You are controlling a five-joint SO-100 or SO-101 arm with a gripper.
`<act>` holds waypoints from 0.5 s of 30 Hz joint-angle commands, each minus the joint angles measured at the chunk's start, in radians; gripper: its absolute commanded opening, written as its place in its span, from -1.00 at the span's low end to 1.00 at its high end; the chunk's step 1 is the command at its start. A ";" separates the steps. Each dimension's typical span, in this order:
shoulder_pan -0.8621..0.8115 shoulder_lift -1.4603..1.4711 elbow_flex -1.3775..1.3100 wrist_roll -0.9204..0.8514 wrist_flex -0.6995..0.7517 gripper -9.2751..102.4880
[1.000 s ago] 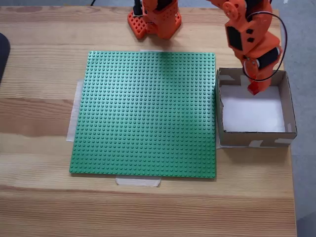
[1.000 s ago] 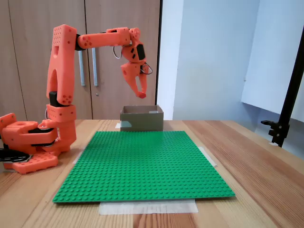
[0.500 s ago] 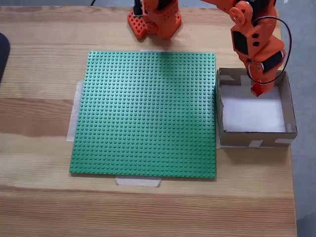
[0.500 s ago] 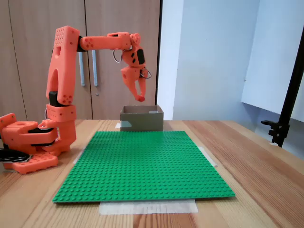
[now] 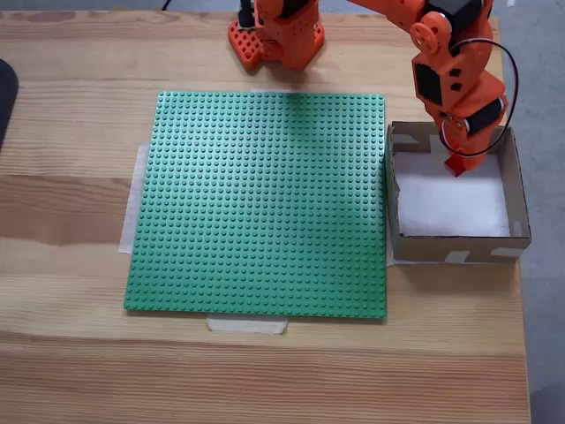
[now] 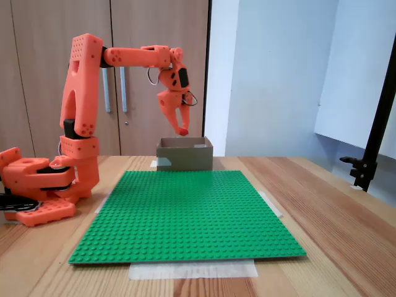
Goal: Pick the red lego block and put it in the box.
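Note:
The brown cardboard box (image 5: 519, 190) with a white bottom stands right of the green baseplate in the top-down fixed view; in the side fixed view the box (image 6: 184, 154) sits beyond the plate's far edge. My orange gripper (image 5: 455, 164) hangs over the box's far part, pointing down, shut on the red lego block (image 5: 455, 166). From the side, the gripper (image 6: 183, 130) holds the small red block (image 6: 184, 131) just above the box's top rim.
A large green studded baseplate (image 5: 260, 203) is taped to the wooden table. The arm's orange base (image 6: 37, 189) stands at the plate's left in the side view. A black stand (image 6: 371, 142) rises at the right; a dark object (image 5: 4, 97) lies at the table's left edge.
The gripper with the red block has lowered slightly and drifted a little toward the box's middle. The box and baseplate have not moved.

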State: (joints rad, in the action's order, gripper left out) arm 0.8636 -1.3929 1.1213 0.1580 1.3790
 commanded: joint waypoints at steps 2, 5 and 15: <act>-0.008 -0.011 -0.005 -0.006 -0.011 -0.67; -0.009 -0.011 0.006 -0.006 -0.014 -0.67; -0.011 -0.025 0.040 0.008 -0.021 -0.58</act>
State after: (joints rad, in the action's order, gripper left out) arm 0.8621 -1.3929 1.1704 0.1549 1.3622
